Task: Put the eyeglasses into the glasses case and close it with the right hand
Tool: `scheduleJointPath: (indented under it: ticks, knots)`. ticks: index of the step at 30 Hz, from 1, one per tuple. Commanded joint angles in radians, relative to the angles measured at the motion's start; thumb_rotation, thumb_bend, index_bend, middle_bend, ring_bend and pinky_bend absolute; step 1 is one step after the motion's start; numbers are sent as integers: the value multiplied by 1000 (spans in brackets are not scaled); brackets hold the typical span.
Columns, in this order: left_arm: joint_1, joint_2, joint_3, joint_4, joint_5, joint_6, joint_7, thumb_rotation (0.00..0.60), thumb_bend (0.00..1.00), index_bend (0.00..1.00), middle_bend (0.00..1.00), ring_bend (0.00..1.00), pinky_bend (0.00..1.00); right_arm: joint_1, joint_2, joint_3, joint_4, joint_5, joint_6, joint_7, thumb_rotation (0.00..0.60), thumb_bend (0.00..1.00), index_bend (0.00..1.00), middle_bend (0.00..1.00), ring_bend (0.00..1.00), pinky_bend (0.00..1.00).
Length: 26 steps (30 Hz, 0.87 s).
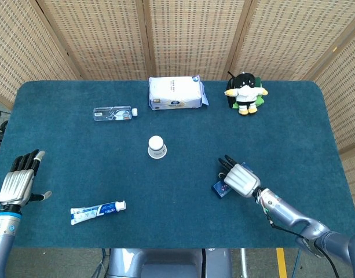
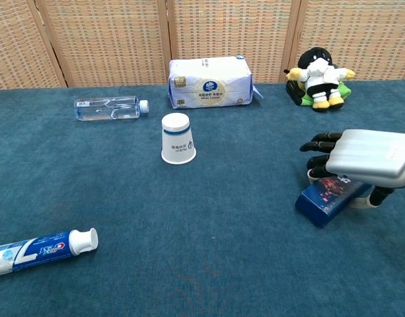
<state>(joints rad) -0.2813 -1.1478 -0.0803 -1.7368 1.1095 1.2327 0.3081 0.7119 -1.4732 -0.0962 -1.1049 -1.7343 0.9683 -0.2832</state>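
right hand [image 2: 367, 158] fingers curled over glasses case [image 2: 331, 198], grip unclear | left hand [image 1: 16, 182] spread, head-view only

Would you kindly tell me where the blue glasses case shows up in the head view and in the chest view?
Head view: the glasses case lies at lower right of centre, mostly hidden beneath the right hand.
Chest view: the glasses case sits at the right edge, mid-height, under the right hand.
Shared landmark: the upturned paper cup, left of the case and farther from the robot.

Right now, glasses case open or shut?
Shut: the glasses case lies flat as a closed blue box under the right hand; no glasses visible.
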Motion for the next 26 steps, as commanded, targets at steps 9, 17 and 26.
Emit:
scheduleJointPath:
  ticks: [9, 17, 26]
  knots:
    - [9, 10, 7, -18, 31, 19, -12, 600, 0, 0, 0, 0, 0, -72, 167, 46, -279, 107, 55, -165, 600, 0, 0, 0, 0, 74]
    - [39, 36, 26, -42, 102, 61, -54, 600, 0, 0, 0, 0, 0, -274, 265, 73, -448, 203, 330, -81, 600, 0, 0, 0, 0, 12]
    - [81, 49, 48, -39, 201, 127, -125, 600, 0, 0, 0, 0, 0, -419, 245, 73, -449, 214, 505, 104, 600, 0, 0, 0, 0, 0]
